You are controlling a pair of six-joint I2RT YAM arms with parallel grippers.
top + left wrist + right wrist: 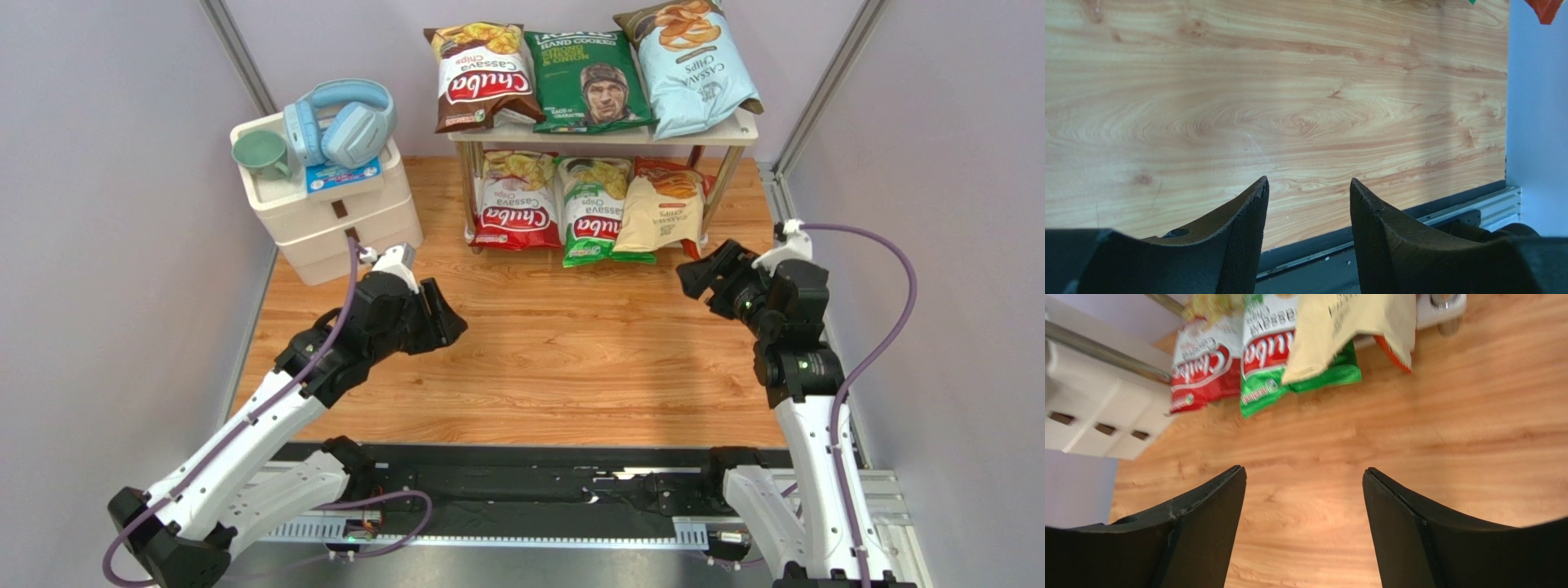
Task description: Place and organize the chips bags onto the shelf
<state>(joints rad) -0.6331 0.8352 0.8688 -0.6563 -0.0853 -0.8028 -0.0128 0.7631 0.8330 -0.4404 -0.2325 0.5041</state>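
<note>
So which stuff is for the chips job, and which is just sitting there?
For the job: brown bag, dark green bag, blue bag, red bag, green bag, cream bag, shelf.

Just sitting there: drawers, headphones, cup.

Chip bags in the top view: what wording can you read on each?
"Chuba", "Cassava Chips": brown bag, top of the shelf.
"HAND COOKED": dark green bag.
"CASSAVA CHIPS": light blue bag.
"Chuba", "Cassava": red bag, lower tier.
"Chuba": green bag.
"CASSAVA CHIPS": cream bag.
</note>
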